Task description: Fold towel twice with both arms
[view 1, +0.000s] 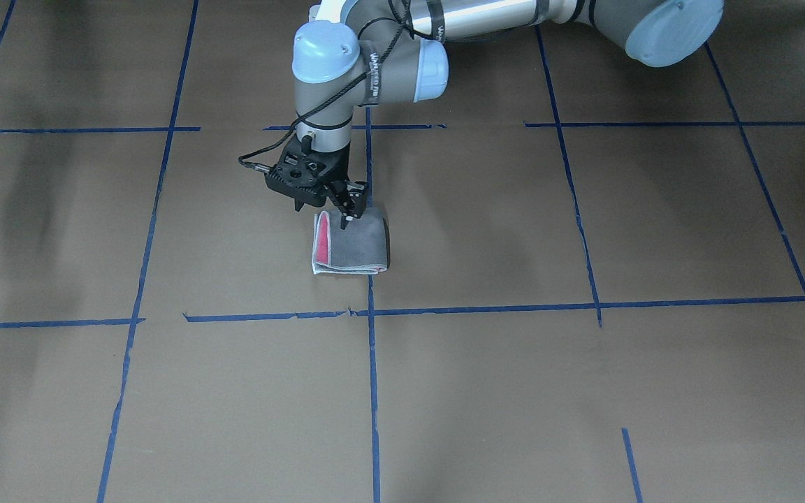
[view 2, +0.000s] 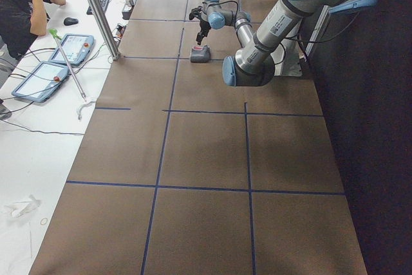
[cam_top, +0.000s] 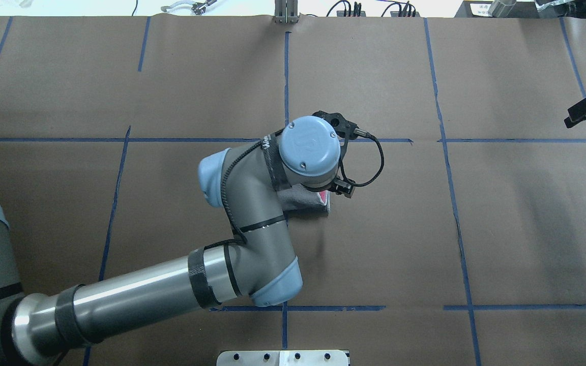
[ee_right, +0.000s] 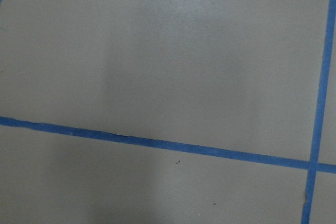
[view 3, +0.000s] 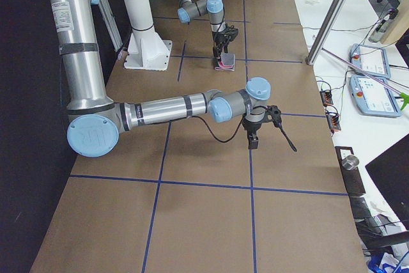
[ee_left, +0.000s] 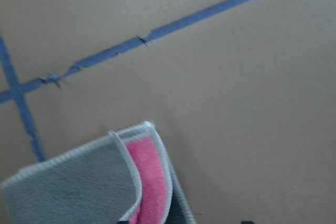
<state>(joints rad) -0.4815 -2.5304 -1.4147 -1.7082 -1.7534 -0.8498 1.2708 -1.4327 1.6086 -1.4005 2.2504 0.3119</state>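
Note:
The towel (view 1: pixel 357 244) lies folded small on the brown table, dark grey on top, with a pink strip showing along one side. It also shows in the overhead view (cam_top: pixel 305 199) and the left wrist view (ee_left: pixel 68 192), where the top grey layer curls up off the pink face. My left gripper (view 1: pixel 346 222) stands low over the towel's robot-side edge and is opening. My right gripper (cam_top: pixel 573 119) hovers far off at the table's right edge, over bare paper. It is open.
Blue tape lines (view 1: pixel 372 307) divide the brown table into squares. The white pedestal (view 3: pixel 144 49) stands at the robot's side. A metal post (view 2: pixel 96 11), tablets (view 2: pixel 38 78) and a seated operator (view 2: pixel 19 4) are beyond the table's far edge.

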